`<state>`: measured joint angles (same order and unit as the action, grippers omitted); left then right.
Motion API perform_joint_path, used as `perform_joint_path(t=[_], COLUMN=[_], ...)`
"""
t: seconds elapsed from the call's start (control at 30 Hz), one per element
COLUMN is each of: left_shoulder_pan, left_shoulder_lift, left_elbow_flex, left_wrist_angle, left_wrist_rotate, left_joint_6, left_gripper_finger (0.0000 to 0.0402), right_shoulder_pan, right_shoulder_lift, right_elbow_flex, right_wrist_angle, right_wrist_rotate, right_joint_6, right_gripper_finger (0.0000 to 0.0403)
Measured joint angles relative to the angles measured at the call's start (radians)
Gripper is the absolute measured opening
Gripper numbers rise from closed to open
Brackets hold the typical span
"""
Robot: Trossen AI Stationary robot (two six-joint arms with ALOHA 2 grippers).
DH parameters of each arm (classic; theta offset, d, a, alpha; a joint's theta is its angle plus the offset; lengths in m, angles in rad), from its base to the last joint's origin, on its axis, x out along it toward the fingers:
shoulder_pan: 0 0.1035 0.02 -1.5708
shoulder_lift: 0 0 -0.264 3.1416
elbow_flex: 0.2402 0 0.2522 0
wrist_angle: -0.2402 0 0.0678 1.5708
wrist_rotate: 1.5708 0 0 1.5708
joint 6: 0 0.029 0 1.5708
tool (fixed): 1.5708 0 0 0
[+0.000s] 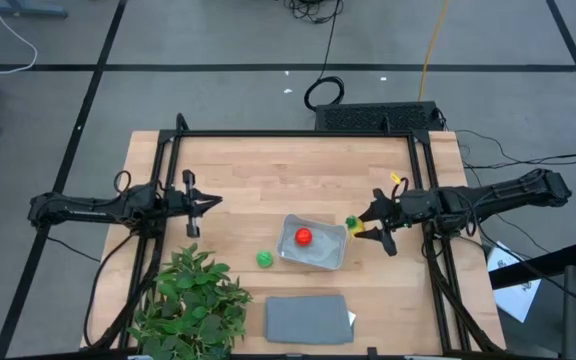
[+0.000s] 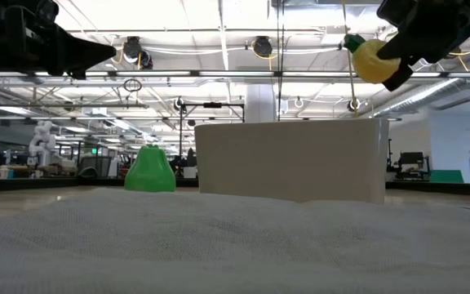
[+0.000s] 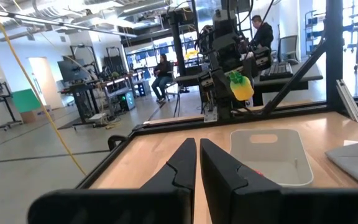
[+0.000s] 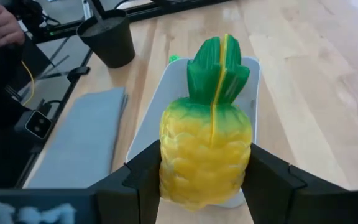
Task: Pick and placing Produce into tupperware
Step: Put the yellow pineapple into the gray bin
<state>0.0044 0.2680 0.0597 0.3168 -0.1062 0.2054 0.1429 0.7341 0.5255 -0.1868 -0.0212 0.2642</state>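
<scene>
Right gripper [image 4: 205, 180] clamped on yellow pineapple [image 4: 206, 152], hovering right of tupperware [image 1: 315, 243] mid-frame; left gripper [image 3: 197, 163] fingers together.

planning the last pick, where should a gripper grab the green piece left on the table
Probably from straight above, fingers closing on the wider lower body of the green piece. The low view shows it standing upright and tapering upward, with bare table around it and the tupperware just beside it.

yellow toy [image 2: 375, 61] held aloft (right gripper [image 2: 398, 51]) | tupperware [image 2: 290, 160] | green piece [image 2: 150, 171] beside
</scene>
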Motion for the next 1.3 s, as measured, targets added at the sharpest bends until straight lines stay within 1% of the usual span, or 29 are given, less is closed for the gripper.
perform_joint_path(t=[0.23,0.33,0.43,0.53,0.6,0.67,0.77,0.93,1.1,1.2,1.3], left_shoulder_pan=[0.000,0.000,0.000,0.000,0.000,0.000,0.000,0.000,0.000,0.000,0.000], left_shoulder_lift=[0.000,0.000,0.000,0.000,0.000,0.000,0.000,0.000,0.000,0.000,0.000], left_elbow_flex=[0.000,0.000,0.000,0.000,0.000,0.000,0.000,0.000,0.000,0.000,0.000], left_wrist_angle=[0.003,0.003,0.002,0.002,0.002,0.002,0.002,0.002,0.001,0.001,0.001], left_wrist_rotate=[0.000,0.000,0.000,0.000,0.000,0.000,0.000,0.000,0.000,0.000,0.000], left_joint_6=[-0.004,-0.004,-0.004,-0.001,0.000,0.000,0.000,0.000,0.000,0.000,0.000], left_gripper_finger=[0.0026,0.0026,0.0026,0.0026,0.0026,0.0026,0.0026,0.0026,0.0026,0.0026,0.0026], right_shoulder_pan=[0.000,-0.006,-0.035,-0.082,-0.112,-0.136,-0.159,-0.166,-0.166,-0.166,-0.169], right_shoulder_lift=[0.000,0.006,0.024,0.064,0.103,0.150,0.231,0.363,0.486,0.559,0.627], right_elbow_flex=[0.000,0.000,0.002,0.026,0.044,0.075,0.147,0.301,0.481,0.585,0.661], right_wrist_angle=[0.009,0.059,0.119,0.097,0.083,0.066,-0.012,-0.169,-0.367,-0.441,-0.500], right_wrist_rotate=[0.000,0.023,0.048,0.047,0.027,-0.026,-0.085,-0.140,-0.140,-0.141,-0.141], right_joint_6=[-0.024,-0.011,0.008,0.021,0.034,0.034,0.037,0.011,-0.057,-0.095,-0.148], right_gripper_finger=[0.0173,0.0173,0.0173,0.0172,0.0171,0.0171,0.0170,0.0170,0.0170,0.0170,0.0169])
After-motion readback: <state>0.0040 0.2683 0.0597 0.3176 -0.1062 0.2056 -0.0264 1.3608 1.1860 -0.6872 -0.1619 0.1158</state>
